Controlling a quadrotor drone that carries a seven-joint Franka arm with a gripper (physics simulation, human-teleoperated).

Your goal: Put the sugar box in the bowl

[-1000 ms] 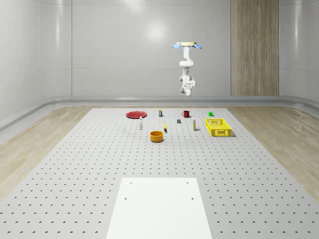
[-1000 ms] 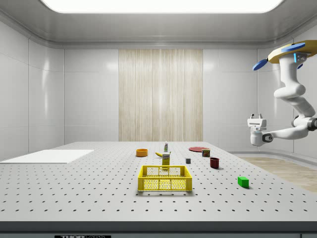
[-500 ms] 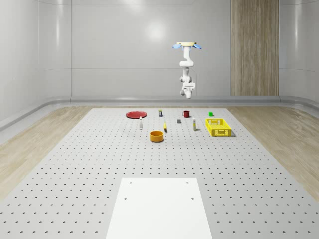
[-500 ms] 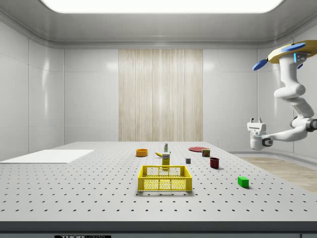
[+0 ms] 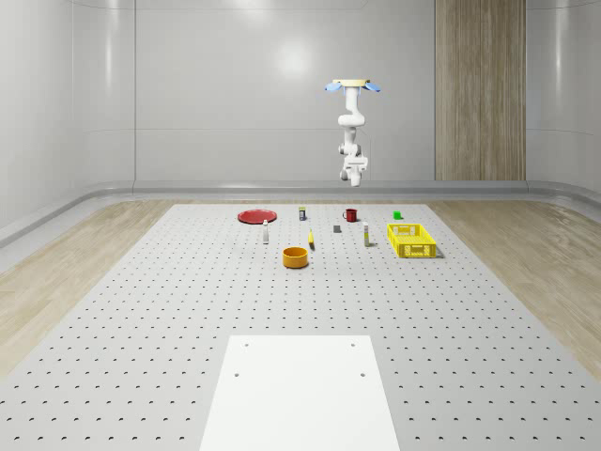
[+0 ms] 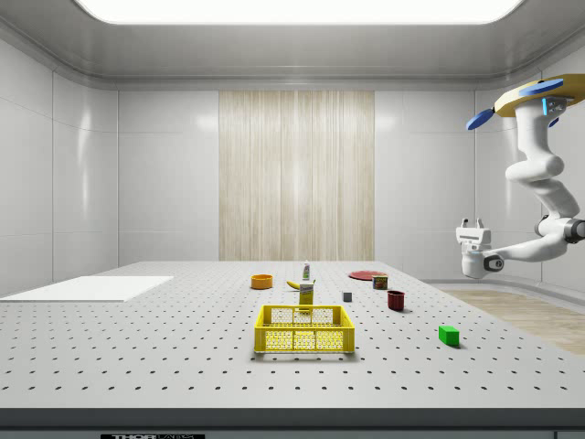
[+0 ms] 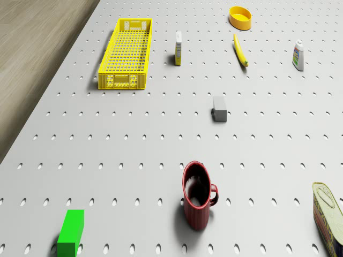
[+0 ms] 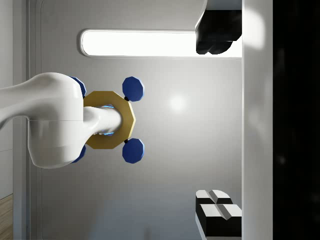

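The claw (image 6: 472,222) now points up toward the ceiling, as it did before; its fingers (image 8: 216,210) stand apart, gripping nothing. The drone (image 6: 535,94) hovers high by the surface's (image 5: 141,310) far edge. The sugar box (image 7: 178,47) stands beside the yellow crate (image 7: 126,53), well apart from the bowl (image 7: 240,17); no approach has begun.

The drone (image 6: 537,94) is seen hovering high in the air, with the arm (image 6: 541,197) hung beneath it in a bent, folded pose. The gripper (image 6: 472,222) is turned upward, and its fingers (image 8: 218,211) are held well apart.
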